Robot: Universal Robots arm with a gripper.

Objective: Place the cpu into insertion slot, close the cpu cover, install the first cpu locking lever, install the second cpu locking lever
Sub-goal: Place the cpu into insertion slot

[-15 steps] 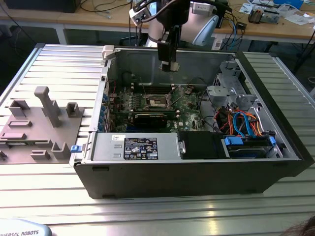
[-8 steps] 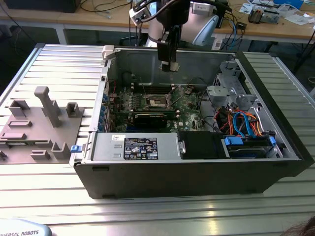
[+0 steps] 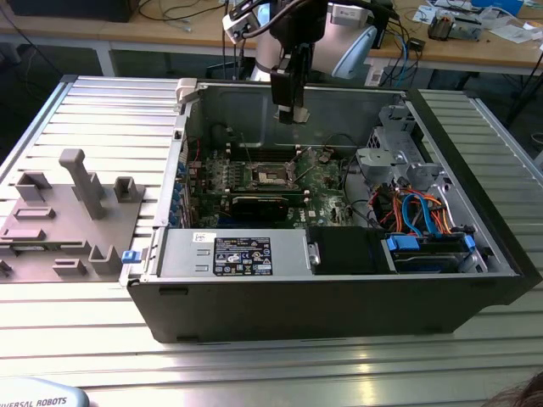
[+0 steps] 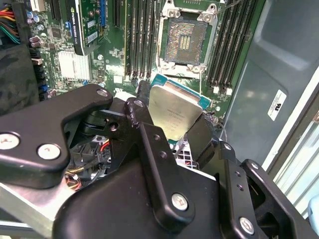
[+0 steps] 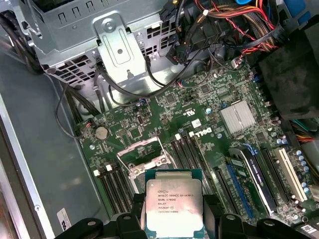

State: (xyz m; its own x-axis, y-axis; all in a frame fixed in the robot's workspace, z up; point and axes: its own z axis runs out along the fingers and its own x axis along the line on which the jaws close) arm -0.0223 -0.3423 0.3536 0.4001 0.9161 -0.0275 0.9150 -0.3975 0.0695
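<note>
- The gripper [image 4: 172, 122] pinches the cpu [image 4: 175, 112] by two opposite edges, one black finger on each side. The same grasp shows in the first wrist view, with the gripper [image 5: 174, 221] clamped on the cpu [image 5: 174, 205], printed metal top facing the camera.
- The insertion slot [image 4: 183, 41] lies below and ahead of the fingertips, well apart from the chip. In the exterior view the gripper [image 3: 293, 108] hangs high above the insertion slot [image 3: 273, 175].
- Risk: the hold is on thin edges only. A jolt could likely let the chip slip or twist between the fingers.
- Risk: the chip looks tilted against the board in the second wrist view. Set down skewed or rotated, it could crush the slot's fine contacts.
- Risk: the black memory slots [image 5: 187, 152] sit close beside the slot, so a wide finger could catch them on descent.
- The slot is open and empty, with its contact field bare.
- The computer case [image 3: 339, 292], lid off, holds the green motherboard [image 5: 209, 107], a metal drive cage [image 3: 392, 148] and cable bundles [image 3: 416, 208] to one side of the gripper.
</note>
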